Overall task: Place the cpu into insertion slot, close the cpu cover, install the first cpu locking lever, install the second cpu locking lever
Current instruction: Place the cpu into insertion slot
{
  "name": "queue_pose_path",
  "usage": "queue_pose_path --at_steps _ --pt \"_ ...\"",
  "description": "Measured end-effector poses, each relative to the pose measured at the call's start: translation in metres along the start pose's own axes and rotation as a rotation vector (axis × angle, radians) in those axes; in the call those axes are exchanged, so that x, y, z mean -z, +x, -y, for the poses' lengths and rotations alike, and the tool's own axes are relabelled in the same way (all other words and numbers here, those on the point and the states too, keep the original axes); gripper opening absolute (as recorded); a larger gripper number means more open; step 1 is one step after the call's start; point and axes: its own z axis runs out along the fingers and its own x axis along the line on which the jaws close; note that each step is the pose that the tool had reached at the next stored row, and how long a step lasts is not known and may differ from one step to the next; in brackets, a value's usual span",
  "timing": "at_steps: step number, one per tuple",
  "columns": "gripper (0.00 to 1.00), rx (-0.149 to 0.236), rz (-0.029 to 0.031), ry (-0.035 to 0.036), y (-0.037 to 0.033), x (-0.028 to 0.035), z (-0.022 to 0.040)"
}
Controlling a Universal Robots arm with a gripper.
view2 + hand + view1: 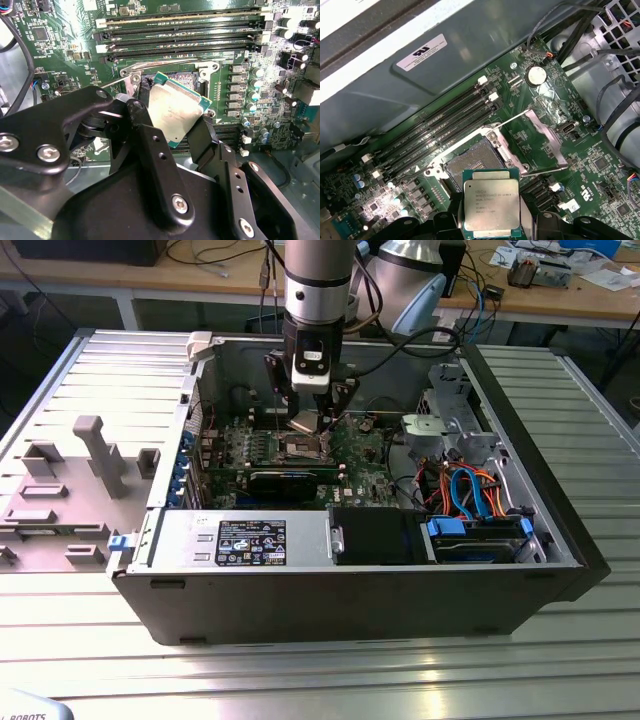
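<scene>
In the first wrist view my pincer [492, 220] gripped the cpu [491, 200] by its edges, close over the open insertion slot [472, 165] — placing step, not yet seated. It seemed slightly tilted — seating would call for level, square alignment.

- One cpu [491, 205], between the two fingers [205, 140] of the one gripper [172, 117].
- One insertion slot [472, 162], just beyond the gripper.
- One cpu cover [547, 135], beside that slot.
- One coin battery [536, 76], farther out.
</scene>
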Motion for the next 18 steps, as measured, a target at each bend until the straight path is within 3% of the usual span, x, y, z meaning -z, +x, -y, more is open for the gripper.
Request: queue_pose_path --at_steps 18 --pt "0.55 -0.023 0.0014 0.0025 0.0000 -0.0002 0.0000"
